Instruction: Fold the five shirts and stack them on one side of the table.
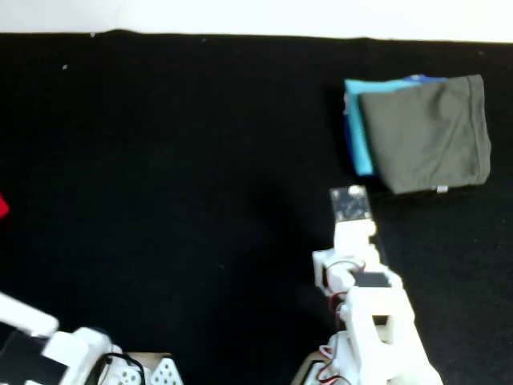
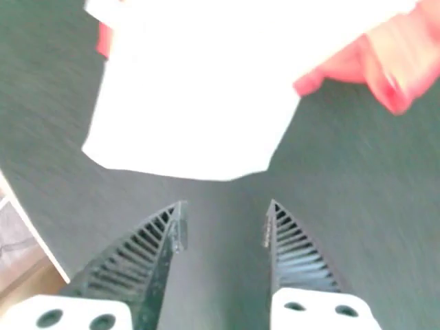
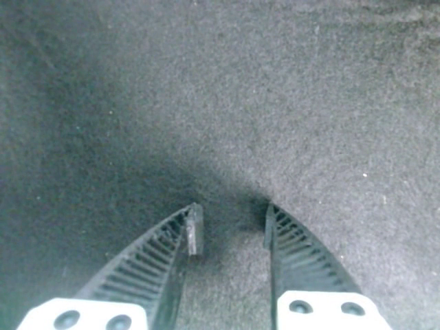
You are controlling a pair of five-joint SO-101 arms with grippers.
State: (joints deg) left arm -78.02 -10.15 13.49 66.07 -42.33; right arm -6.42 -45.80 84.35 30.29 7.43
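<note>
Worktop: black cloth cover.

Stack, far right of the worktop: folded grey shirt on top. A light blue shirt lies beneath it, its edge showing on the side toward the worktop's middle (a darker blue sliver shows along the far edge).

White shirt: ahead of the left tool and apart from it. Crumpled red cloth is at its edge.

Left tool: fingers apart, holding nothing, dark cloth between them.

Right tool: fingers apart, holding nothing, low over bare cloth. The right arm stands just short of the stack.

Red item: at the left edge, too little showing to identify.
</note>
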